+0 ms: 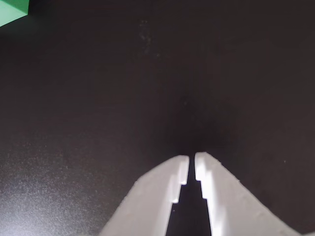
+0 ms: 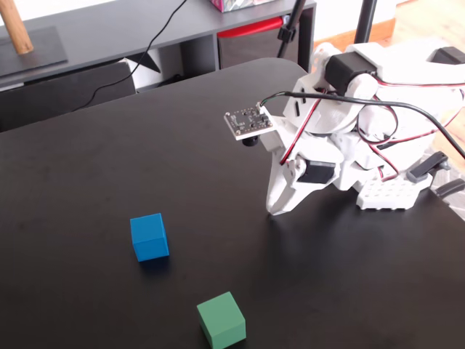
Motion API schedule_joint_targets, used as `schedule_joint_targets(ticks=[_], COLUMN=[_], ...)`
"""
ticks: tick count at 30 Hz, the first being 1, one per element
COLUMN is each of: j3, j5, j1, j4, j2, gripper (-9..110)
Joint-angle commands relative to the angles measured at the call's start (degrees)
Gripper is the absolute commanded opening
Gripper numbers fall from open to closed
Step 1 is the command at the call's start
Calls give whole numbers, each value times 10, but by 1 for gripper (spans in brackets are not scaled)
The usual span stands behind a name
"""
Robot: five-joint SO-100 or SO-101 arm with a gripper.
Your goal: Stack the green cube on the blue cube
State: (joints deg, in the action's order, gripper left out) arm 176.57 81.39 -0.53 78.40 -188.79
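Fingers [image 1: 192, 163] nearly clenched, thin slit between tips, grasping nothing, low over black table [image 2: 109, 160].

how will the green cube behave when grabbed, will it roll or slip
The green cube probably won't roll: it sits flat on the table. Its plain matte faces should grip reasonably. It looks rigid and likely light, so an off-centre nudge might slide or twist it.

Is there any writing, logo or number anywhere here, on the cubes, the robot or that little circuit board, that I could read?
None can be read.
Green cube: plain faces, no markings.
Blue cube: plain faces, no markings.
Small circuit board on the arm: any print is too small to read.
White end effector: no lettering in the wrist view or the fixed view.
Pink box on the shelf: cut off by the top edge, pattern only, nothing legible.
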Motion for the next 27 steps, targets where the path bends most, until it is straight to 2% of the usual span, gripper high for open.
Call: schedule_joint_targets(ticks=[1, 18, 27], j3=[22, 22, -65], j5=[70, 73, 35], j1=[9, 10, -38], j4=[4, -11, -28], j2=[8, 8, 114], gripper=[0, 0, 0])
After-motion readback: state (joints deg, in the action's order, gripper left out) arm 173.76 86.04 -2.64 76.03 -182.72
